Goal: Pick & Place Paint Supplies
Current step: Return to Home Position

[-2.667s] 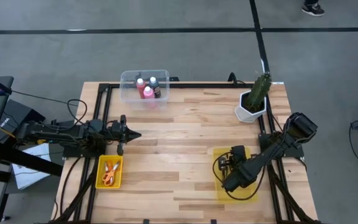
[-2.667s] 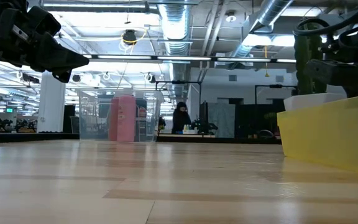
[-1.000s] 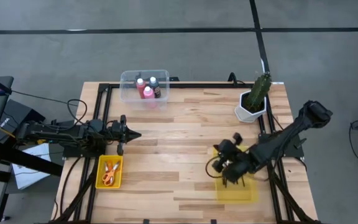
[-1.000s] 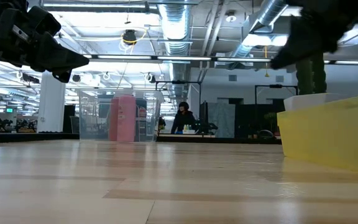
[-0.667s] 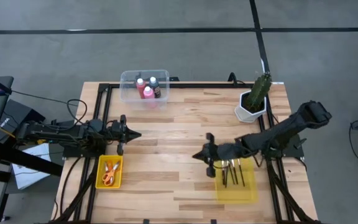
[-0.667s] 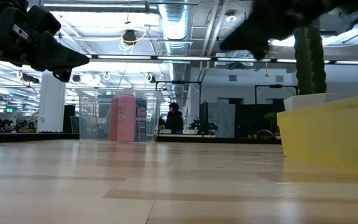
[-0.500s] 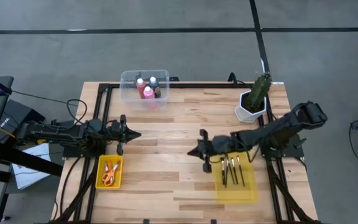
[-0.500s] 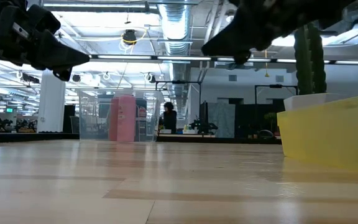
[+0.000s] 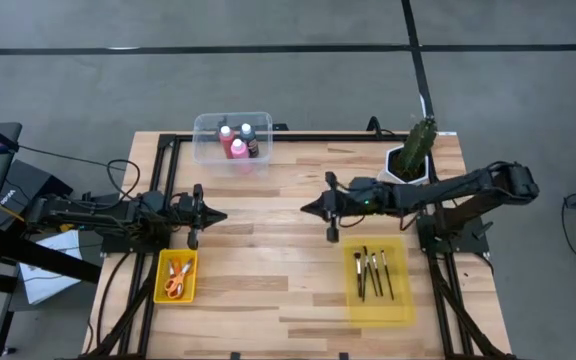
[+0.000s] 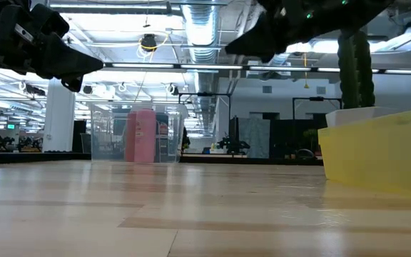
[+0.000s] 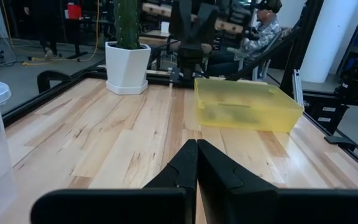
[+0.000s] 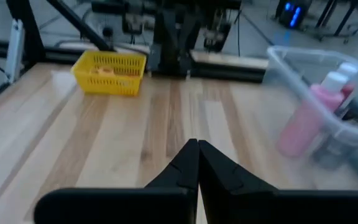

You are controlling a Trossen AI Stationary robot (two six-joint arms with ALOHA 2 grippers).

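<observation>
Brushes (image 9: pixel 373 274) lie side by side in the yellow bin (image 9: pixel 400 305) at the counter's (image 9: pixel 268 270) right side, so sorting looks finished. Going home well means drawing the right arm back level, clear of the cactus pot (image 9: pixel 398 170). Right end effector (image 9: pixel 310 208) hovers mid-counter, fingers (image 12: pixel 180 165) pressed together, empty, off the bin and apart from the brushes; left end effector (image 9: pixel 216 216) waits closed, empty, at the left.

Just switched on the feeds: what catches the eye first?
Two dark arms point at each other over mid-table, left pincer and right pincer both shut and empty. Brushes lie in the yellow bin on the right; a pink bottle stands in the clear tub at the far edge.
</observation>
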